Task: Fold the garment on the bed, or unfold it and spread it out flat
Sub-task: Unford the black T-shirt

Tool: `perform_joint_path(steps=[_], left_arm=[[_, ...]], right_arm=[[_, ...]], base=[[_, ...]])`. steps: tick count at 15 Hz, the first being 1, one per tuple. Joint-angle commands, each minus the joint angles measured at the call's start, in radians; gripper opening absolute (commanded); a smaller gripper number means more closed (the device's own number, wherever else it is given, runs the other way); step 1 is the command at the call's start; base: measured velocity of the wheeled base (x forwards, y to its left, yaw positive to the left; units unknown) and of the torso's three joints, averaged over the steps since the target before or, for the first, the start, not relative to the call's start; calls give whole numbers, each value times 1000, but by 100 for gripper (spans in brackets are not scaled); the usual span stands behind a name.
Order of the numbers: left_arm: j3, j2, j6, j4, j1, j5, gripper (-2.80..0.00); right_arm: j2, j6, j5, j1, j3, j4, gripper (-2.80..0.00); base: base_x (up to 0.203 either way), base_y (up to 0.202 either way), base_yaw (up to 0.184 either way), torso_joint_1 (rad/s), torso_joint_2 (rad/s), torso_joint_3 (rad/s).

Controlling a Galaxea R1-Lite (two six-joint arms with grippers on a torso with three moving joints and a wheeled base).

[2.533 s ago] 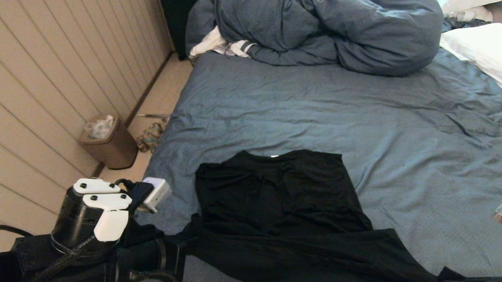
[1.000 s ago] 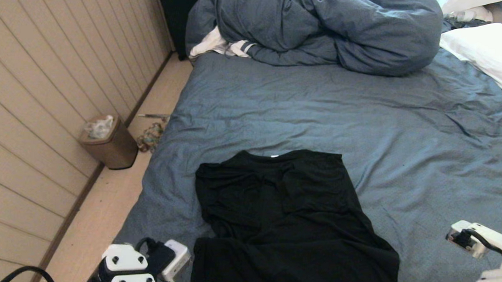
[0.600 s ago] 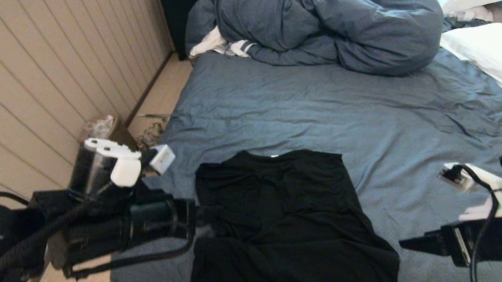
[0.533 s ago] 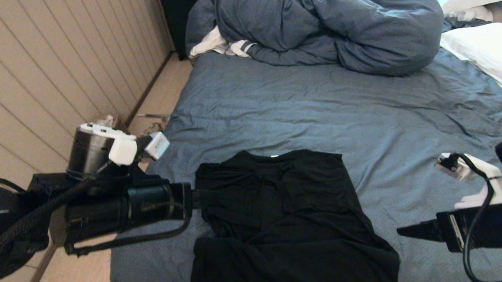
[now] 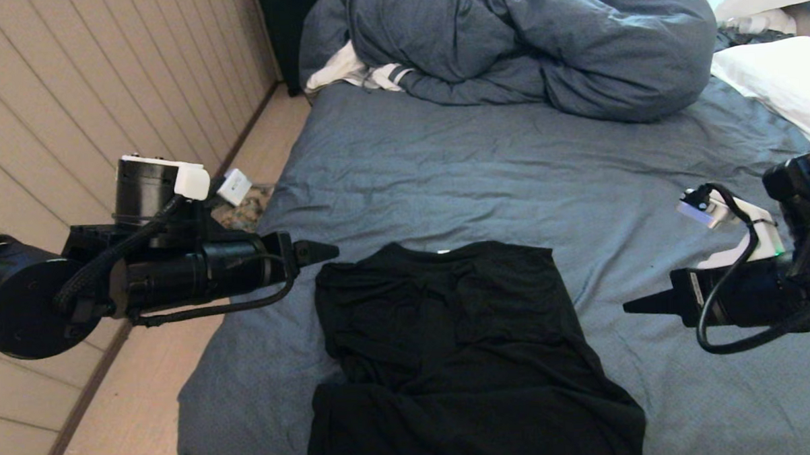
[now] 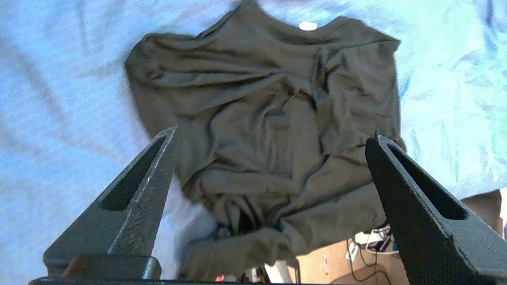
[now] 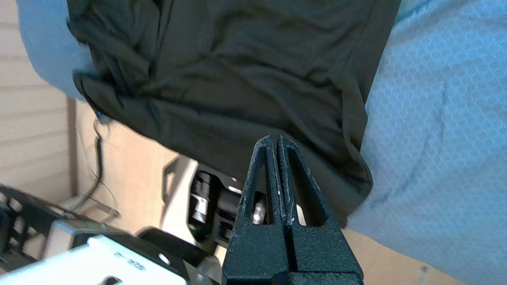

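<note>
The garment [image 5: 456, 347], a black T-shirt, lies rumpled on the near part of the bed [image 5: 511, 170], collar away from me with a small white tag showing; its hem bunches at the bed's near edge. No white text shows. My left gripper [image 5: 328, 252] hovers just off the shirt's left shoulder, open wide and empty, framing the garment [image 6: 269, 118] in the left wrist view [image 6: 273, 136]. My right gripper [image 5: 629, 307] hangs above the sheet to the shirt's right, apart from it, shut on nothing [image 7: 274, 138], with the garment [image 7: 237, 71] beyond its tips.
A bunched blue-grey duvet [image 5: 526, 41] fills the far end of the bed, with a white-and-striped cloth [image 5: 352, 74] at its left and a white pillow [image 5: 777, 86] at right. A panelled wall and a floor strip [image 5: 147, 371] run along the bed's left side.
Both arms rose from the frame's bottom edge and moved away from me to flank the shirt. The shirt's spread lower part was let go earlier and now lies gathered; it has not shifted since.
</note>
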Motion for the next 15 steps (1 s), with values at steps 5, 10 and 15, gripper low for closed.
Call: perform_joint_path(steps=[5,10,15], left_arm=[[-53,-28,21,200,-2,2,-280],[-68,-70,101,331,-26,3,-280],[-66,-66,100,335,-31,-3,-280]], right_arm=[[37,92,4,-2,-74,0,-280],[37,102,38,-5,-88,0,-280],[45,119,47,-8,-109,1,-280]], base=[[0,0,0,0,0,0],[0,0,0,0,0,0],[0,0,0,0,0,0]])
